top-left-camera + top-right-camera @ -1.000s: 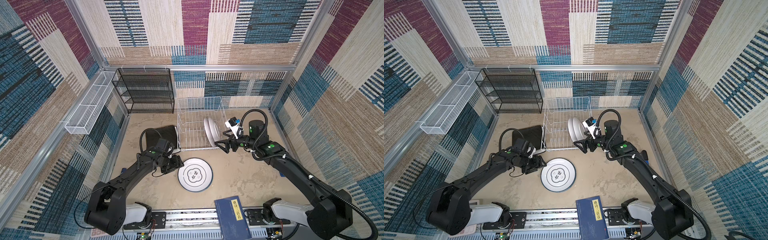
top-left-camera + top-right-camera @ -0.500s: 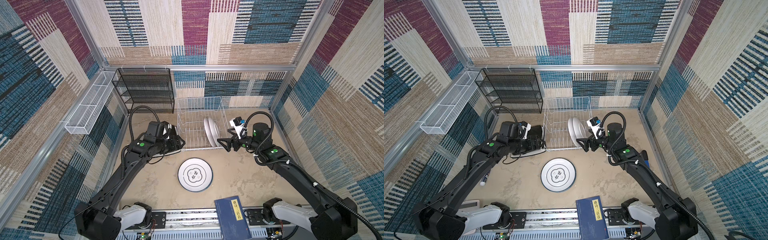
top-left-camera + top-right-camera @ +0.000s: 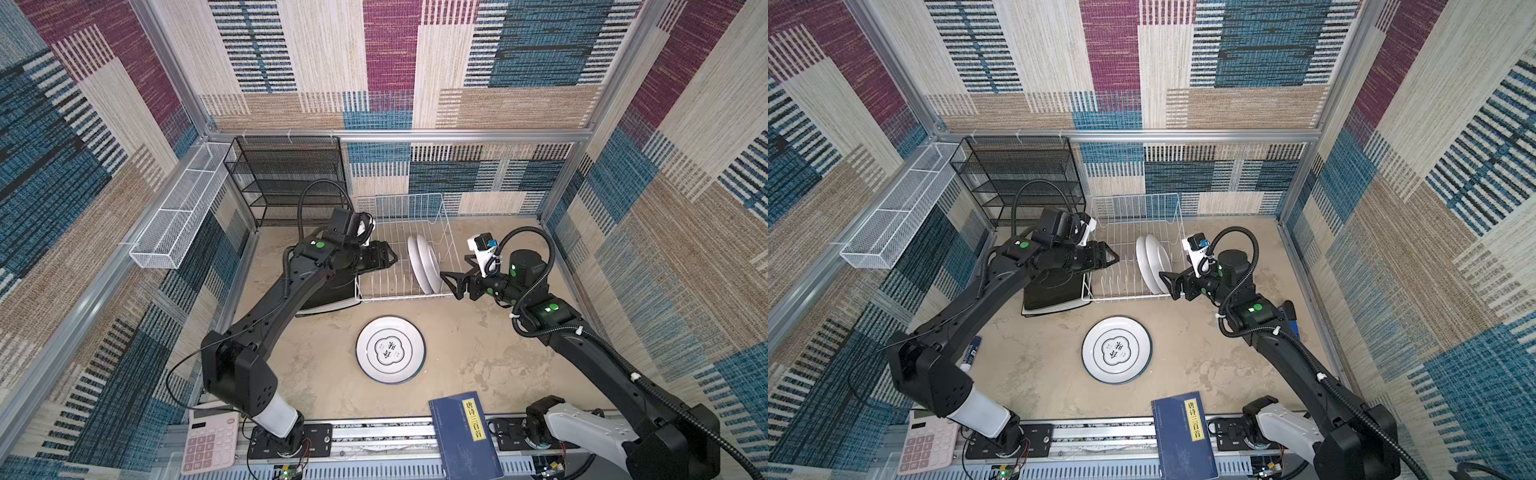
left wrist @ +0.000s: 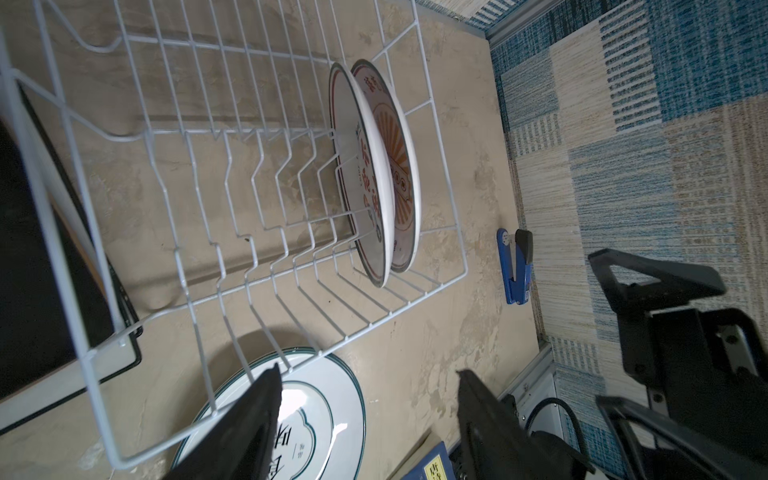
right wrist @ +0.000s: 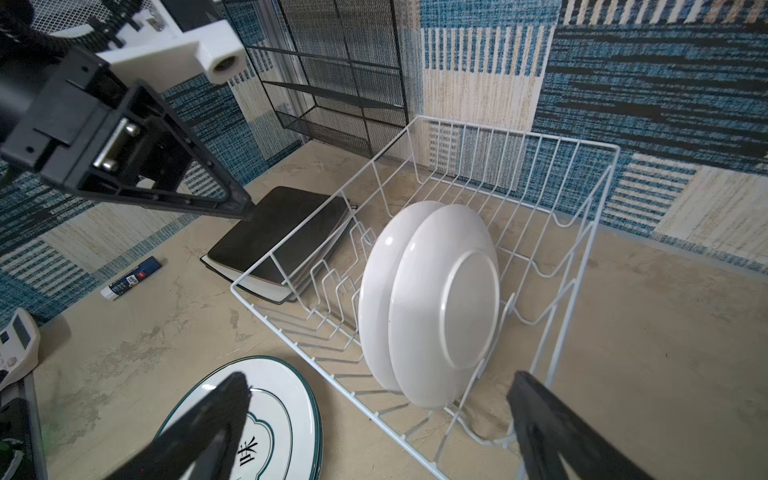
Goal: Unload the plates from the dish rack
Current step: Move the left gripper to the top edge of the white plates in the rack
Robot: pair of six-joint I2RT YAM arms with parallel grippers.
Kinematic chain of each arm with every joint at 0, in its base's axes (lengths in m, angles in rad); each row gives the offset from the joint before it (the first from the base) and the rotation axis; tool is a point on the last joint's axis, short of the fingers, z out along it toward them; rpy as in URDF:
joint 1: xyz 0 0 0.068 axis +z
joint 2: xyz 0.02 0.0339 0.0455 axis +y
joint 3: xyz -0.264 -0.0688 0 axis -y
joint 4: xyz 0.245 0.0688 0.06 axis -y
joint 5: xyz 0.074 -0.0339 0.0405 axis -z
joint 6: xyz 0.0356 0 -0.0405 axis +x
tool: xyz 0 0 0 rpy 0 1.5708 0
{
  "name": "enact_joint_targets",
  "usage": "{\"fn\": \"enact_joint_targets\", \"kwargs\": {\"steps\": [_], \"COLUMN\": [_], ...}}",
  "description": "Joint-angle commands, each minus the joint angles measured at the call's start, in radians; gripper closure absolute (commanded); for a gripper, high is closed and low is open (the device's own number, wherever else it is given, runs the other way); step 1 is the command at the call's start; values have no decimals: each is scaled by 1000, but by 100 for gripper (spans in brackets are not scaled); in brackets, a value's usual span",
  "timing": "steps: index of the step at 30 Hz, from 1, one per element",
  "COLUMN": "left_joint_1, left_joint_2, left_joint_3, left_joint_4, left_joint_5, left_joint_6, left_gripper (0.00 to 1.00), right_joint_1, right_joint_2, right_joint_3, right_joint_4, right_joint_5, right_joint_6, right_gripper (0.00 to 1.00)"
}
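Over the bare prongs of the dish rack (image 3: 399,291), beside my left gripper (image 3: 389,259), the way is open, up to the two upright plates (image 3: 424,264). My right gripper (image 3: 449,286) has the rack's wire side wall close by. On the tabletop (image 3: 478,345), a round plate (image 3: 390,349) and a black notebook (image 3: 332,303) take room.

We count two round plates (image 5: 440,307) in the dish rack (image 3: 405,208) — one flat plate (image 3: 390,349) before it, one black notebook beside it (with white pages).

White rack (image 3: 399,208), orange-sunburst plate (image 4: 401,166) (white back), black notebook (image 5: 282,224)
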Motion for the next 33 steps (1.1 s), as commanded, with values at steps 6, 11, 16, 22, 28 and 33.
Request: {"fn": "enact_joint_targets", "kwargs": {"steps": [6, 11, 16, 22, 28, 33], "left_joint_1": [-36, -49, -50, -50, -51, -51], "left_joint_2": [193, 277, 332, 386, 415, 439], "left_joint_3": [146, 215, 243, 261, 267, 278], "left_joint_4": [-12, -12, -12, -12, 28, 39], "left_joint_5": [-35, -29, -25, -17, 4, 1], "left_joint_6": [3, -12, -27, -30, -63, -84], "left_gripper": [37, 40, 43, 47, 50, 54], "right_joint_1": [1, 1, 0, -1, 0, 0], "right_joint_2": [-14, -30, -51, -66, -54, -49], "right_joint_3": [-2, -6, -7, -21, -13, -9], "right_joint_4": [5, -2, -7, -6, -2, -4], "right_joint_5": [68, 81, 100, 107, 103, 103], "right_joint_6": [11, 8, 11, 16, 18, 30], "right_gripper": [1, 1, 1, 1, 1, 1]}}
